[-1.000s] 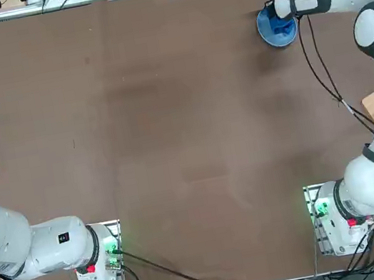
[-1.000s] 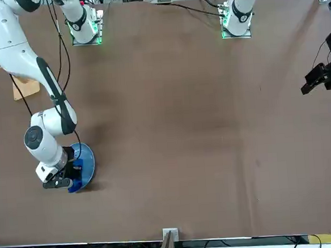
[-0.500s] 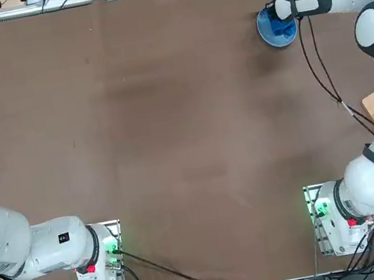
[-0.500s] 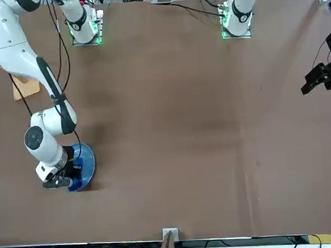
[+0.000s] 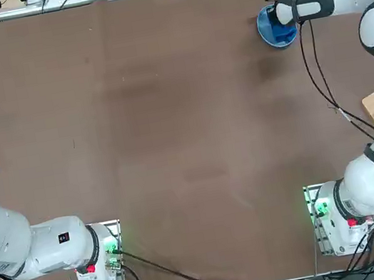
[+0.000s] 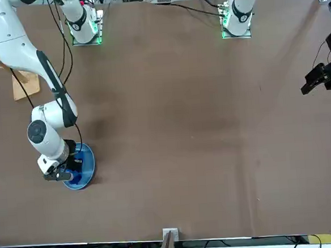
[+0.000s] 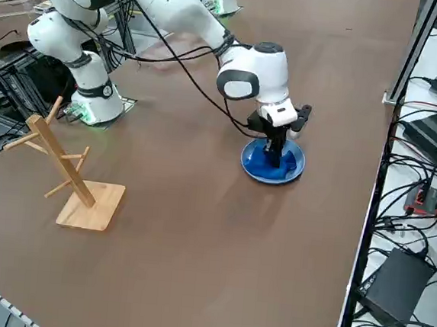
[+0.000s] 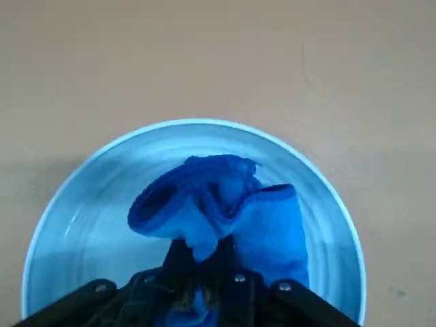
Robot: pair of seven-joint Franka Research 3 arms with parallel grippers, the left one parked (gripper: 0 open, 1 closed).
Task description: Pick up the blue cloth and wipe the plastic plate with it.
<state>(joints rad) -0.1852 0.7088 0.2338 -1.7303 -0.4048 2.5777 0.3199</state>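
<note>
From overhead, the arm mostly hides the right gripper (image 8: 202, 253); the wrist view shows it pinching one crumpled, soft blue cloth (image 8: 269, 235) over one round, ridged plastic plate (image 8: 99, 238) (its near rim is cut off there). One wooden rack (image 7: 73, 167), with pegs and a squarish base, stands on the brown table (image 7: 194, 268).

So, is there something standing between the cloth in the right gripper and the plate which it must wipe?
Nothing visible stands between them. The right gripper is shut on the cloth, and the cloth already lies over the inside of the plate.
</note>
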